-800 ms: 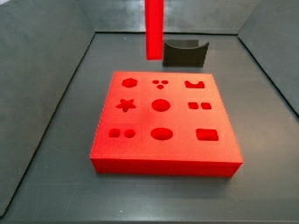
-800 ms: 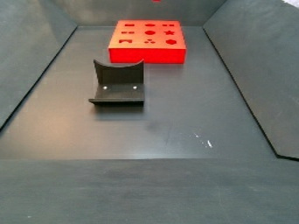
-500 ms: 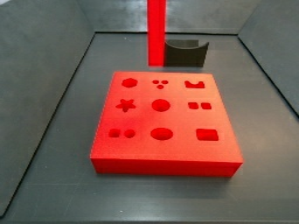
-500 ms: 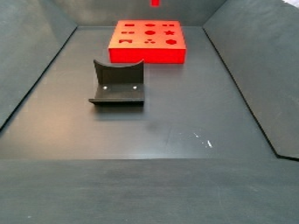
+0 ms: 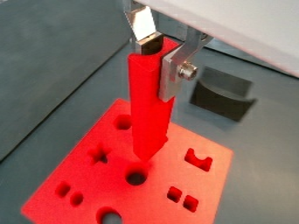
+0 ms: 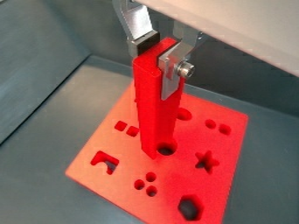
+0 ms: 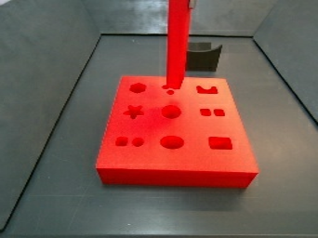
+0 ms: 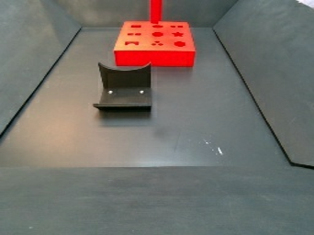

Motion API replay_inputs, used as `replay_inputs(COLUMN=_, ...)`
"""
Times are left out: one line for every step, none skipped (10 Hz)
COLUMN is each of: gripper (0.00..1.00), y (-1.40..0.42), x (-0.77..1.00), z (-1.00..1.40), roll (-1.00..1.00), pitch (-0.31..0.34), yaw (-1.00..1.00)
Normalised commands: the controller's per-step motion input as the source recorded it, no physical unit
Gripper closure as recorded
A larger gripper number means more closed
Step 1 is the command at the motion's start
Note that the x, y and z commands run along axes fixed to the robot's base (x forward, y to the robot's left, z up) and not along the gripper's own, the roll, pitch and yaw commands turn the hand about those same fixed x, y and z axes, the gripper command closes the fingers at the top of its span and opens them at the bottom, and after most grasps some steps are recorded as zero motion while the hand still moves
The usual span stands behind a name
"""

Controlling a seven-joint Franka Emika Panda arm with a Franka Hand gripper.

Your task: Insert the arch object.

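Bright red and smooth-faced, the arch object (image 5: 149, 109) hangs upright in the claw (image 5: 162, 54), whose silver fingers (image 5: 176, 72) are clamped on its upper end; in both wrist views its lower tip sits just above the red board (image 6: 111, 162), near the round hole at the board's middle. In a side view the bar (image 7: 178, 46) stands over the far part of the board (image 7: 174, 149), which lies toward the far edge of the tabletop (image 8: 185, 128). The piece looks rigid and light, probably hard plastic, so it should not bend, yet its glossy flat faces could slip or pivot between the pads. The hold at the top end keeps the whole lower length free, though a long bar held high may swing at the tip. The tabletop is dark, flat and matt, walled by grey panels on its sides. The fixture (image 8: 123, 87) stands well apart from the board, toward the tabletop's middle, leaving plenty of room around the work
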Motion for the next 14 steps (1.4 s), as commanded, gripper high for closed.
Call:
replay_inputs(gripper=1.0, y=0.06, x=0.09, z=0.03, roll=0.0, pitch=0.0, yaw=-0.97)
replay_inputs(gripper=1.0, y=0.06, x=0.12, z=0.08, roll=-0.01, pitch=0.0, yaw=-0.95)
replay_inputs(gripper=1.0, y=0.07, x=0.11, z=0.06, roll=0.0, pitch=0.0, yaw=-0.94)
replay_inputs(gripper=1.0, y=0.08, x=0.09, z=0.03, roll=0.0, pitch=0.007, yaw=-0.94)
replay_inputs(gripper=1.0, y=0.1, x=0.07, z=0.0, roll=0.0, pitch=0.02, yaw=-0.92)
replay_inputs(gripper=1.0, y=0.12, x=0.11, z=0.0, roll=0.0, pitch=0.011, yaw=-0.91)
replay_inputs(gripper=1.0, y=0.12, x=0.15, z=0.0, roll=0.0, pitch=0.016, yaw=-0.9)
replay_inputs(gripper=1.0, y=0.11, x=0.11, z=-0.02, roll=0.0, pitch=0.061, yaw=-0.89)
replay_inputs(gripper=1.0, y=0.1, x=0.08, z=-0.08, roll=-0.01, pitch=0.086, yaw=-0.9)
replay_inputs(gripper=1.0, y=0.12, x=0.07, z=-0.13, roll=0.0, pitch=0.089, yaw=-0.89)
replay_inputs(gripper=1.0, y=0.14, x=0.07, z=-0.18, roll=0.0, pitch=0.099, yaw=-0.89)
replay_inputs(gripper=1.0, y=0.04, x=0.28, z=-0.31, roll=-0.08, pitch=0.143, yaw=-0.72)
replay_inputs(gripper=1.0, y=0.02, x=0.31, z=-0.29, roll=-0.1, pitch=0.161, yaw=-0.67)
replay_inputs(gripper=1.0, y=0.02, x=0.28, z=-0.27, roll=-0.11, pitch=0.15, yaw=-0.71)
